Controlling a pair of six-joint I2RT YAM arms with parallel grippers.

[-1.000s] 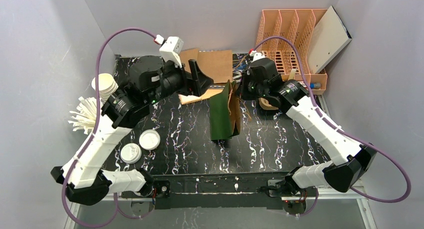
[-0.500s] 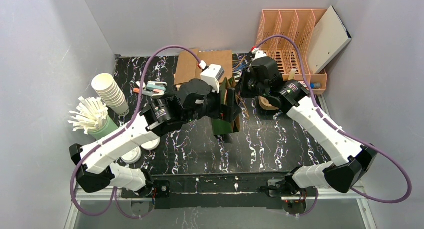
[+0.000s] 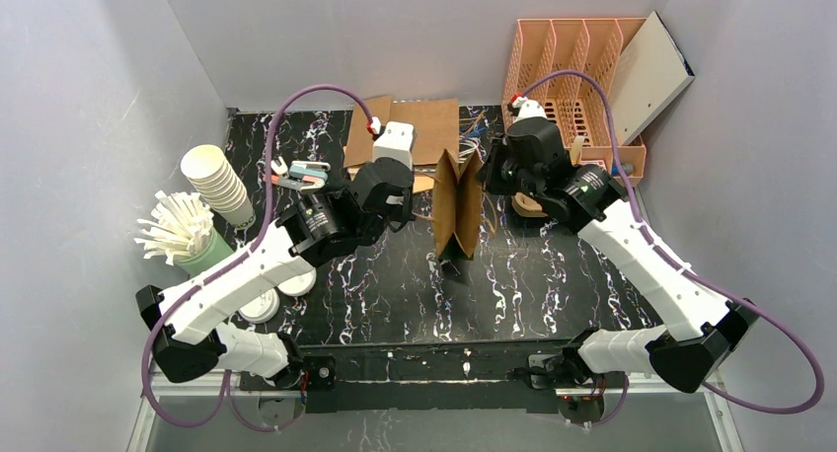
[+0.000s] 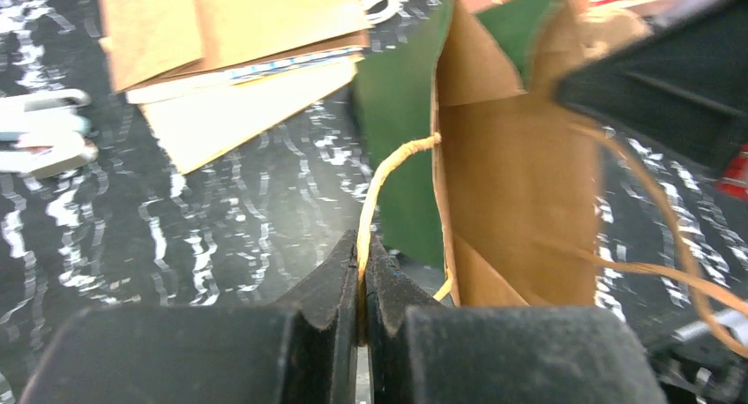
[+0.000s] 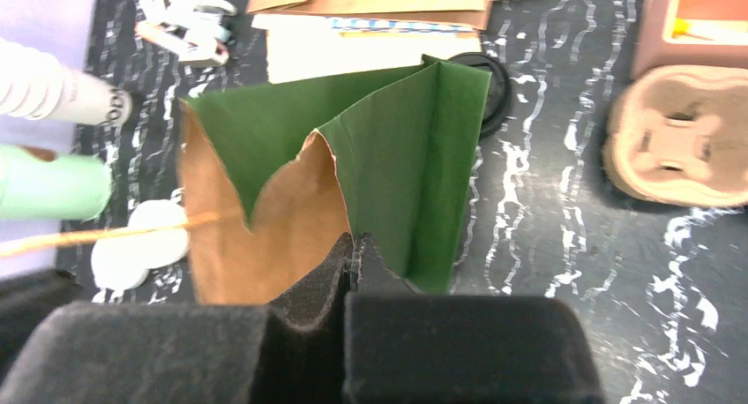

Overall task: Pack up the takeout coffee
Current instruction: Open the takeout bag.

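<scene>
Both grippers are clenched, each on part of the paper bag (image 3: 457, 210). Left gripper (image 4: 362, 245) has its jaws pinched tight on the bag's twine handle (image 4: 388, 170); the twine runs up from between the fingertips to the bag's near rim, just ahead and to the right of it. From that wrist I see the bag upright with its mouth open, brown inside and green outside, and the second handle (image 4: 670, 272) loops loose further right. Ahead and left of the left gripper lies a stack of flat bags (image 4: 229, 25) on the black marbled table (image 4: 176, 219). Right gripper (image 5: 351, 241) is shut on the bag's top edge, right where the green side panel folds inward; the bag opens out directly ahead of its fingers. Just past the bag from that gripper sits a black lid (image 5: 489, 82), partly hidden by the green panel. Ahead and to its right is the pulp cup carrier (image 5: 675, 144), well apart from the bag. Off to its left, beyond the bag, I make out white lids (image 5: 145, 236), blurred. In the top view, the paper cups (image 3: 219, 184) lie stacked well out on the left gripper's far side from the bag.
</scene>
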